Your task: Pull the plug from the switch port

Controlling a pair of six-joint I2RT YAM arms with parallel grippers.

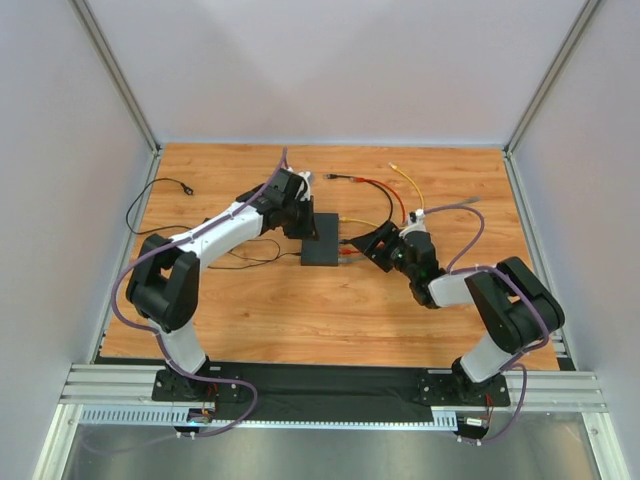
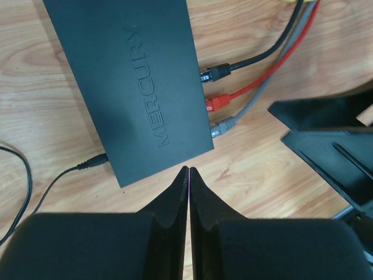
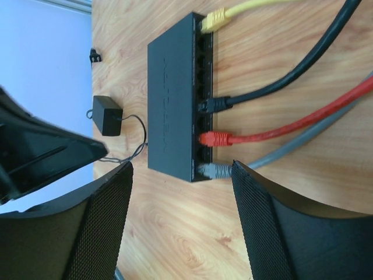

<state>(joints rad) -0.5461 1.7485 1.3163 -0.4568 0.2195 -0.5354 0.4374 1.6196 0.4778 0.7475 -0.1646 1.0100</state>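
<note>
The switch point(image 1: 321, 240) is a flat black box marked MERCURY point(image 2: 134, 81), with sockets along its right edge point(image 3: 172, 99). Yellow point(image 3: 213, 20), black point(image 3: 213, 105), red point(image 3: 214, 139) and grey point(image 3: 217, 170) plugs sit in its ports. My right gripper point(image 3: 180, 166) is open, its jaws wide apart and empty. Its right finger point(image 3: 274, 221) lies close beside the grey plug at the switch's near end. In the top view it point(image 1: 366, 247) is just right of the switch. My left gripper point(image 2: 189, 169) is shut and empty, its tips above the switch.
A small black power brick point(image 3: 106, 115) with a thin lead lies to the left of the switch. A thin black lead point(image 2: 81, 166) enters the switch's left side. Yellow, red, black and grey cables point(image 1: 400, 195) trail over the back right of the wooden table point(image 1: 300, 310). Walls enclose three sides.
</note>
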